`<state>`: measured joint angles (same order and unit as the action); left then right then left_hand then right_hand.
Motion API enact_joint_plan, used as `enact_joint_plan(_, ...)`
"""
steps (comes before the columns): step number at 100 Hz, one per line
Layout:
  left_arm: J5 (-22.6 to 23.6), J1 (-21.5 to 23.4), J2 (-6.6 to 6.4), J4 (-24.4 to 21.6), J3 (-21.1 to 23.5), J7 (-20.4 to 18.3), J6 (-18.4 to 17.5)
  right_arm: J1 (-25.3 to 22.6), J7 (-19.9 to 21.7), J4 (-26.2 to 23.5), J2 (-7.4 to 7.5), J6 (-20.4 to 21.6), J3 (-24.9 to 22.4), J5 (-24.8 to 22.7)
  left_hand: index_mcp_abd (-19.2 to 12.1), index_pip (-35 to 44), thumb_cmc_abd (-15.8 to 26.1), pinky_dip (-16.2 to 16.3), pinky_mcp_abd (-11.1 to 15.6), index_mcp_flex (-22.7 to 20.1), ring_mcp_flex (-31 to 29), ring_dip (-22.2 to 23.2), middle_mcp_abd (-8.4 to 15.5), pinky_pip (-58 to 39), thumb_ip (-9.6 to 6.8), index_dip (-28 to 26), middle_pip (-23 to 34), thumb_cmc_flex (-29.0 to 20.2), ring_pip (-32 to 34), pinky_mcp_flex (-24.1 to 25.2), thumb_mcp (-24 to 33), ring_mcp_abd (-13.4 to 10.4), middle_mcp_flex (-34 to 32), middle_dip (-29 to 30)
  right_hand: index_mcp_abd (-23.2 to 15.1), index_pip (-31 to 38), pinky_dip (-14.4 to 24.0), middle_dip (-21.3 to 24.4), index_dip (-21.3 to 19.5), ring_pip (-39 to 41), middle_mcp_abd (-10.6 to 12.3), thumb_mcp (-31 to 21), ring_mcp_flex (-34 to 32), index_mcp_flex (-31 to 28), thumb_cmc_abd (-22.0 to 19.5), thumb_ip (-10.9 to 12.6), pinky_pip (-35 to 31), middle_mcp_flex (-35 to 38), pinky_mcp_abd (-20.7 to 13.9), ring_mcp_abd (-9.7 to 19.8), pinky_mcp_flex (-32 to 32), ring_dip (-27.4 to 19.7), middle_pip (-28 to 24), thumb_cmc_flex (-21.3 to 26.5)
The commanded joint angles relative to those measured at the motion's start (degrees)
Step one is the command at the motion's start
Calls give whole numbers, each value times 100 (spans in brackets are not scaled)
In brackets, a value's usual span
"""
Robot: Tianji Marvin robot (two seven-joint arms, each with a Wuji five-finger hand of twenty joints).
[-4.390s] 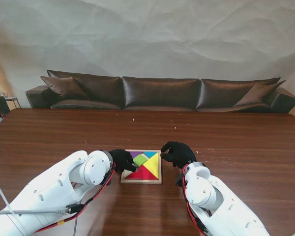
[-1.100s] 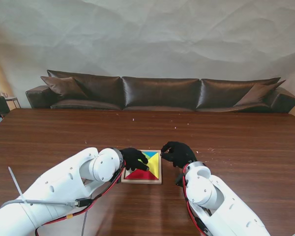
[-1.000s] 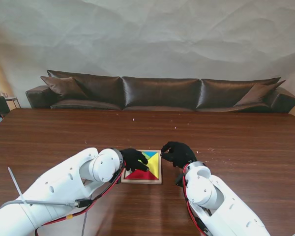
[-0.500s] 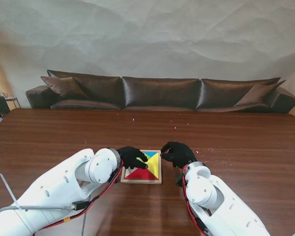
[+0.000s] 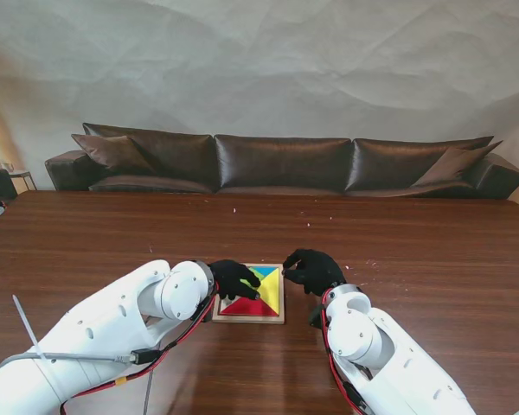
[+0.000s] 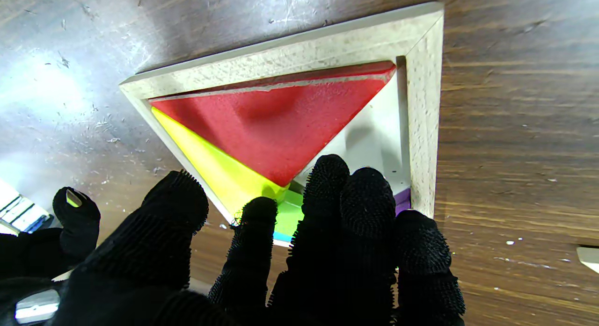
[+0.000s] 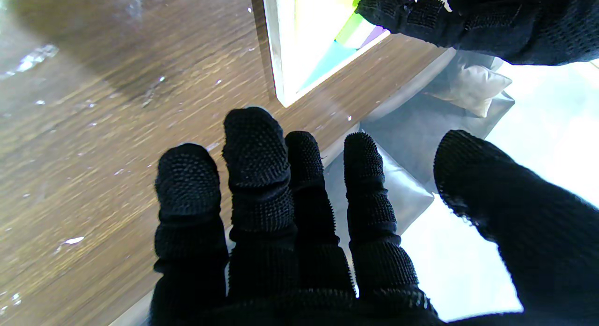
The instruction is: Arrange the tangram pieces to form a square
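From the stand, the square wooden tangram tray [image 5: 249, 317] sits on the dark wooden counter [image 5: 432, 259] between my hands. My left hand [image 5: 234, 278] covers its left side; my right hand [image 5: 311, 270] hovers just beside its right edge, fingers spread, empty.

Left wrist: my fingertips [image 6: 327, 176] press near the green piece [image 6: 288, 211], beside the red triangle [image 6: 281, 125] and yellow triangle [image 6: 220, 171], grasping nothing.

Right wrist: the tray's corner [image 7: 281, 83] lies beyond my loose fingers [image 7: 252, 143].

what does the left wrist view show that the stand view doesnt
Only the left wrist view shows most of the bare white gap in the tray beside the red triangle, plus a sliver of the purple piece at the fingers.

Only the stand view shows the sofa.

Both show the wooden tray, yellow triangle and left hand.
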<state>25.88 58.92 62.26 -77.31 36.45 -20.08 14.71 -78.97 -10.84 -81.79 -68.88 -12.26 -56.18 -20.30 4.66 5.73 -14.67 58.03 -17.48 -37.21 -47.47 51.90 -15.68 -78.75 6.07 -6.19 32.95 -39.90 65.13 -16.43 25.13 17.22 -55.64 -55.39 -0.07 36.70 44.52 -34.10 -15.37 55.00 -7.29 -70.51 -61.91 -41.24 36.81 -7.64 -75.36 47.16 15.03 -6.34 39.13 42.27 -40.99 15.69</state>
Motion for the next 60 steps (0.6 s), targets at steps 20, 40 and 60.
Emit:
enact_joint_plan(20, 3, 31, 17, 45, 9, -133, 67, -19, 100, -8, -17, 12, 6, 10, 466, -175, 242, 74, 137, 50, -65, 101, -98, -77, -174, 77, 73, 62, 233, 102, -102, 48, -5, -64, 23, 7, 154, 89, 10, 97, -137, 70, 103, 56, -130, 154, -114, -121, 52, -51, -725, 6, -38, -45)
enact_joint_plan(40, 102, 166, -30, -134, 186, -167, 16, -13, 109, -2, -16, 11, 14, 10, 361, -101, 246, 71, 143, -51, -89, 98, -72, -85, -176, 47, 85, 60, 236, 67, -92, 19, -22, -63, 25, 5, 153, 88, 10, 101, -142, 68, 101, 62, -129, 156, -112, -123, 46, -56, -725, 7, -40, -40)
enact_joint_plan(60, 256, 435, -82, -420, 531, -152, -24, -12, 105, 2, -17, 13, 17, 11, 55, 127, 239, 65, 142, -133, -117, 95, -80, -103, -174, -77, 98, 59, 252, 34, -74, 9, -38, -64, 24, 7, 153, 89, 9, 100, -145, 68, 99, 56, -129, 156, -115, -118, 55, -50, -723, 6, -40, -39)
